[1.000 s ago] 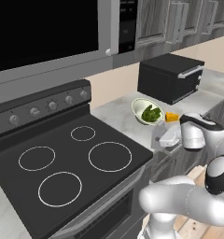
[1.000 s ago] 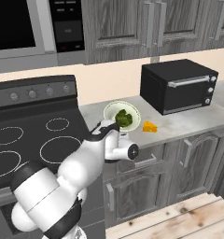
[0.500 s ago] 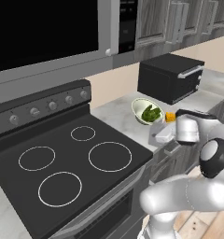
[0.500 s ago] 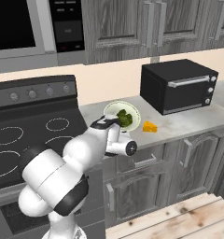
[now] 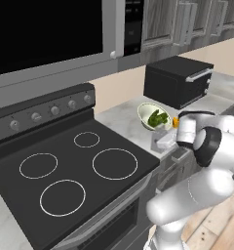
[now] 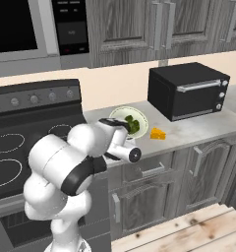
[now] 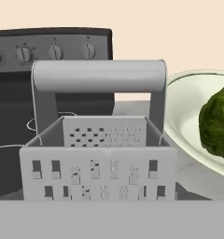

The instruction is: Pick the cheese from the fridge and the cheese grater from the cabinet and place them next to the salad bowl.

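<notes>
Your gripper [image 6: 121,139] holds the cheese grater [image 7: 99,140] over the counter, upright dead ahead, handle crosswise, salad bowl [image 7: 194,121] just beside

so the stove [image 6: 21,147] takes up the left side, and the bench [image 6: 198,130] starts right at its right edge. The salad bowl [image 6: 121,114] sits on the bench near that left end, toward the back wall. The cheese grater [image 7: 97,154] is held upright in the gripper just beside the bowl, on its stove side and nearer the front edge. The cheese [image 6: 158,133] lies to the right of the bowl, apart from it. The toaster oven [image 6: 189,89] is further right, back against the wall. The microwave [image 5: 55,34] hangs above the stove, with the cabinet [image 6: 134,27] to its right over the bench
</notes>
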{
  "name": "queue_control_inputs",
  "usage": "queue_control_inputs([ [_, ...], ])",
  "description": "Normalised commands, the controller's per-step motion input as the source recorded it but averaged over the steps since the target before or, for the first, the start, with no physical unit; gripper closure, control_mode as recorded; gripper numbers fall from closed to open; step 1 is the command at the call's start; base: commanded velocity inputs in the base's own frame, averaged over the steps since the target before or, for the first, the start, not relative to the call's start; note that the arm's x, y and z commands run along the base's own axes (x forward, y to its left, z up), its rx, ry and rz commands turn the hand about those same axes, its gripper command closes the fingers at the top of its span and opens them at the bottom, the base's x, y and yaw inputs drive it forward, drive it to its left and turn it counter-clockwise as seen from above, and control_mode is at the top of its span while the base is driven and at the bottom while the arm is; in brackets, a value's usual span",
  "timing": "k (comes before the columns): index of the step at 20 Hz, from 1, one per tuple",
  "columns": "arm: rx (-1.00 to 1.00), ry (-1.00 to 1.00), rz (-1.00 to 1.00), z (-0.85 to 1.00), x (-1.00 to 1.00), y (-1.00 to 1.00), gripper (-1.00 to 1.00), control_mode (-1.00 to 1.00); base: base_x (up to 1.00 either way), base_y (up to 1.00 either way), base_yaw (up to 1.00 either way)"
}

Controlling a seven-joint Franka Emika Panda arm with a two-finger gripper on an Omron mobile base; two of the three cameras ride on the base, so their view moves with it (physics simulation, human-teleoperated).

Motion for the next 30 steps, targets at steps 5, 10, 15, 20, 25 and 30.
queue_control_inputs([
  [5,0.00,0.00,0.00,-0.05,0.28,0.00,1.00,-1.00,0.00,0.00,0.00],
  [10,0.00,-0.01,0.00,-0.08,0.19,0.00,1.00,-1.00,0.00,0.00,0.00],
  [15,0.00,0.00,0.00,-0.28,0.24,0.00,1.00,-1.00,0.00,0.00,0.00],
  [20,0.00,0.00,0.00,-0.28,0.20,0.00,1.00,-1.00,0.00,0.00,0.00],
  [25,0.00,-0.03,-0.01,-0.16,0.11,0.01,1.00,-1.00,0.00,0.00,0.00],
  [30,0.00,-0.17,0.00,0.00,0.00,0.02,1.00,-1.00,0.00,0.00,0.00],
])
